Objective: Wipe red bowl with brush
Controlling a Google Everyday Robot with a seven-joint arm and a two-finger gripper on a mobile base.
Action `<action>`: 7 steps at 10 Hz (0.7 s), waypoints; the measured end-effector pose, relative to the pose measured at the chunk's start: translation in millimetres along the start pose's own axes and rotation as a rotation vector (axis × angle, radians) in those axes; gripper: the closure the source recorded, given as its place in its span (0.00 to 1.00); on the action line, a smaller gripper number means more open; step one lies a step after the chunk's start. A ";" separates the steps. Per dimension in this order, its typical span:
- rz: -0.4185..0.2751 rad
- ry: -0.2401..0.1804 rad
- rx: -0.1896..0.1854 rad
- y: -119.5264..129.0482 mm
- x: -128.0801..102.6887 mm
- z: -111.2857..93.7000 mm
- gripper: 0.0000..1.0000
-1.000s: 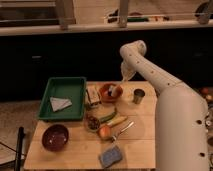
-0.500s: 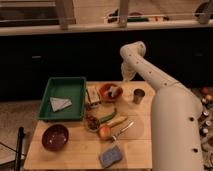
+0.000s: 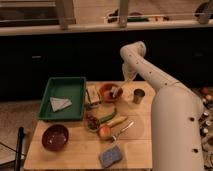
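Camera view: the red bowl (image 3: 108,92) sits near the bench's far edge, roughly midway along it, with the brush (image 3: 115,91) resting in it (pale handle up). The gripper (image 3: 127,78) hangs over the far edge just right of the bowl. The maroon bowl (image 3: 55,137) occupies the near-left corner.

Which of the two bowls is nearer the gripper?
The orange-red bowl at the table's far side, just left of the gripper; the dark maroon bowl sits at the near-left corner.
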 end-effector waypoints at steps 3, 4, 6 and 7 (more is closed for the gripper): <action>0.016 0.042 0.000 -6.5 6.2 0.0 1.00; 0.023 0.059 0.011 -8.2 8.3 0.4 1.00; 0.032 0.085 0.061 -13.8 6.9 2.5 1.00; 0.033 0.088 0.082 -16.4 5.9 3.9 1.00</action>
